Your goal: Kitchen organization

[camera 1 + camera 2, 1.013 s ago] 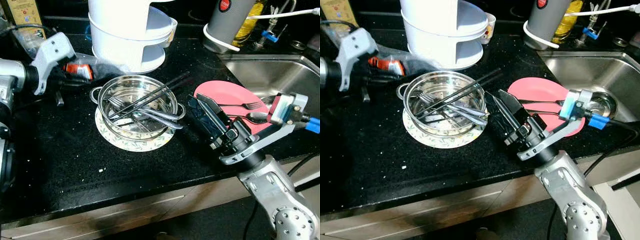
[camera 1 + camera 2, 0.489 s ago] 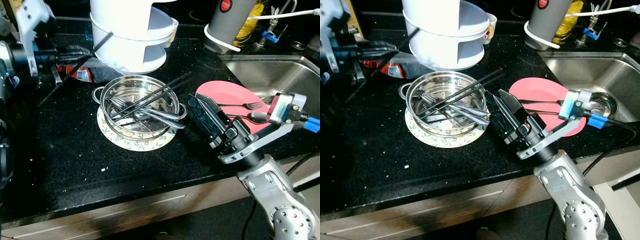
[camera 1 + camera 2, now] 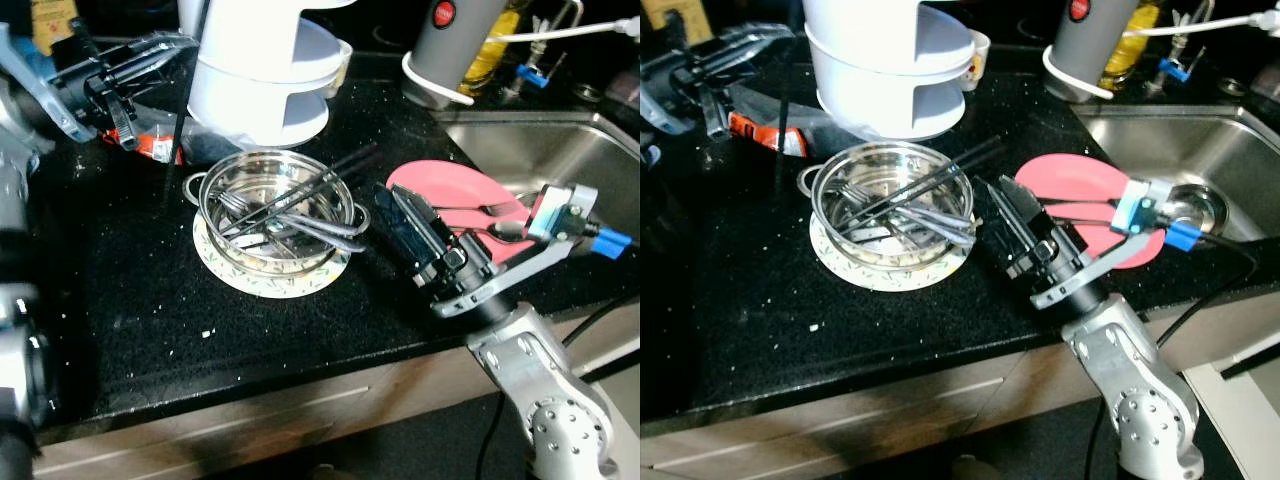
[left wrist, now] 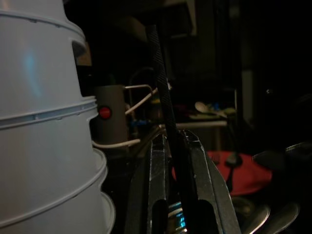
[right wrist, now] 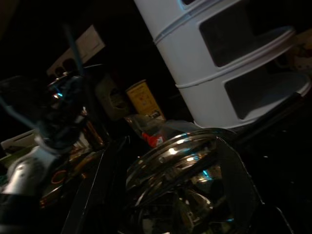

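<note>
L gripper (image 3: 150,55) was raised left of steel bowl (image 3: 277,212), fingers closed on one black chopstick (image 4: 165,114). Bowl sat on leaf-patterned plate w/ forks and chopsticks inside. R gripper (image 3: 400,215) lay just right of bowl, fingers apart, holding nothing.

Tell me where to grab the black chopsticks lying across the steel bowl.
Grip the chopsticks at the end that overhangs the steel bowl rim toward the pink plate, coming from the right with the right end effector. That end sticks out in free air.
</note>
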You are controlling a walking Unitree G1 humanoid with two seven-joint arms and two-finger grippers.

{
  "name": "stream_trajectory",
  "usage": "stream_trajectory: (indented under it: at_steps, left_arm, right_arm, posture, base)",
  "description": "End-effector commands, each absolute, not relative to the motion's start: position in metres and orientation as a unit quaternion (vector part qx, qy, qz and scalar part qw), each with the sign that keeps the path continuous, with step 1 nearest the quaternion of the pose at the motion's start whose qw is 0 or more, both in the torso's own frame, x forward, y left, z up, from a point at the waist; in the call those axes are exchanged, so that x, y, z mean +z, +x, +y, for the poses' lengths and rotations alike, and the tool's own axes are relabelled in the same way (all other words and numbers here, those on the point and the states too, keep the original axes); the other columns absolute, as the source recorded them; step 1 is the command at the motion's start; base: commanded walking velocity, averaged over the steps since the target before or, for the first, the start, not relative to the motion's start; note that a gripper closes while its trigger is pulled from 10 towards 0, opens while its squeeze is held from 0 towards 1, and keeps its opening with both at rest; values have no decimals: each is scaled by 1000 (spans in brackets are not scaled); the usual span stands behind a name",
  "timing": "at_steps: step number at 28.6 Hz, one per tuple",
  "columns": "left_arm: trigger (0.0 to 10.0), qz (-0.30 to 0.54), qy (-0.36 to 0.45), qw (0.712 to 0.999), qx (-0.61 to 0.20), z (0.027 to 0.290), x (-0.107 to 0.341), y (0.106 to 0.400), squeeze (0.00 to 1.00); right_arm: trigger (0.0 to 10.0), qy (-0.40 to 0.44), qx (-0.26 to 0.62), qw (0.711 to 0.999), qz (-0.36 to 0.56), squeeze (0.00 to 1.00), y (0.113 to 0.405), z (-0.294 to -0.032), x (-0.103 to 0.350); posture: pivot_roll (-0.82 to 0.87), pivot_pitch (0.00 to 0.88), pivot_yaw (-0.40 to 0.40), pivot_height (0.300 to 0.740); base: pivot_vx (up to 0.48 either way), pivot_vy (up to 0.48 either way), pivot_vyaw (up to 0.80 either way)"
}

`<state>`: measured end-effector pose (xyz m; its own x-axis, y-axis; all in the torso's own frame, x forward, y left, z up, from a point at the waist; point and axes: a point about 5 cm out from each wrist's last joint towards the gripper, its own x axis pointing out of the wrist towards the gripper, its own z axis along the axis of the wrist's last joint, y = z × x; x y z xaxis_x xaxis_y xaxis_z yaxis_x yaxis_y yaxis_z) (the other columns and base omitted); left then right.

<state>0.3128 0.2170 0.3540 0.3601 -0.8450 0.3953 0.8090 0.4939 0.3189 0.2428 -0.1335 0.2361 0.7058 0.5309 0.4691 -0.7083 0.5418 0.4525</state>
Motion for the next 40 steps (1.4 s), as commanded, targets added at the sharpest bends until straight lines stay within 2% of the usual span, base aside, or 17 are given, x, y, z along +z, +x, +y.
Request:
stream_trajectory:
  at_steps: [1, 3, 4, 12, 19, 23, 31, 35, 36, 37, 38, 40]
  left_arm:
    - [0, -275, 18, 820, -501, 210, 358, 304, 0]
    - [0, -273, 4, 822, -500, 205, 356, 301, 0]
    - [0, -264, -9, 823, -503, 194, 349, 294, 0]
    - [0, -267, -50, 852, -448, 192, 354, 282, 0]
    - [0, -268, -91, 869, -405, 178, 357, 274, 0]
    - [0, -216, -125, 879, -406, 151, 326, 268, 0]
    - [0, -166, -141, 886, -410, 126, 300, 256, 0]
    - [0, -160, -124, 896, -396, 126, 296, 253, 0]
    - [2941, -158, -111, 902, -386, 127, 294, 253, 0]
    - [4667, -158, -98, 908, -376, 127, 292, 252, 0]
    - [7176, -162, -93, 912, -365, 128, 291, 252, 0]
    - [7569, -167, -90, 915, -356, 128, 290, 252, 0]
  right_arm:
    - [10000, 316, 350, 871, -140, 0, 245, -135, 233]
    - [10000, 315, 348, 873, -137, 0, 246, -135, 231]
    - [10000, 314, 344, 875, -134, 0, 249, -135, 228]
    - [10000, 313, 336, 878, -132, 0, 256, -136, 221]
    - [10000, 308, 337, 880, -131, 0, 260, -134, 218]
    - [10000, 303, 334, 884, -122, 0, 264, -134, 213]
    - [10000, 304, 328, 887, -116, 0, 267, -132, 208]
    - [10000, 306, 326, 887, -118, 0, 268, -133, 208]
    - [10000, 307, 323, 887, -119, 0, 269, -133, 207]
    - [10000, 308, 321, 888, -121, 0, 270, -134, 207]
    - [10000, 309, 319, 887, -123, 0, 270, -134, 207]
    - [10000, 310, 318, 887, -125, 0, 271, -134, 207]
  posture:
    - [128, 96, -169, 740]
    - [139, 95, -167, 740]
    - [146, 91, -163, 740]
    - [167, 72, -163, 740]
    - [174, 56, -162, 740]
    - [177, 52, -164, 740]
    - [186, 48, -166, 740]
    - [189, 49, -166, 740]
    - [192, 48, -167, 740]
    - [192, 48, -167, 740]
    - [193, 47, -168, 740]
    - [193, 45, -169, 740]
  base:
    - [0, 0, 0]
    - [0, 0, 0]
    - [0, 0, 0]
    - [0, 0, 0]
    - [0, 0, 0]
    - [0, 0, 0]
    - [0, 0, 0]
    - [0, 0, 0]
    - [0, 0, 0]
    - [0, 0, 0]
    - [0, 0, 0]
    - [0, 0, 0]
